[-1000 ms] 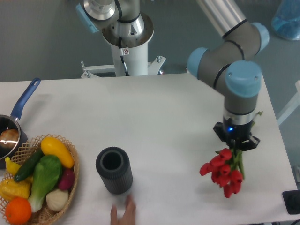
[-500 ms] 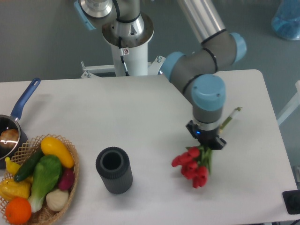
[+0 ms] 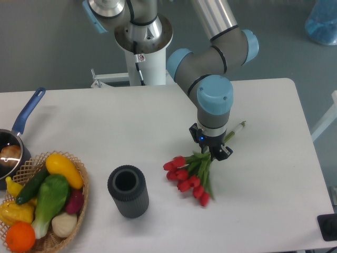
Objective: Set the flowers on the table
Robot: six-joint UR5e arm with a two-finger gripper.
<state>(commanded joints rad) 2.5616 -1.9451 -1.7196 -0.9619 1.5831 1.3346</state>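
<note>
From the fixed camera, my black two-finger gripper (image 3: 211, 151) points down over the large white matte table (image 3: 158, 121), its fingers opening around the green stems of the small bunch of red tulips (image 3: 190, 173). The blooms fan out below and to the left of my fingers, low over the tabletop; I cannot tell whether they touch it. A dark ribbed cylindrical vase (image 3: 128, 191) stands upright well to their left. Farther left sits a wicker basket of colourful fake vegetables (image 3: 42, 203).
</note>
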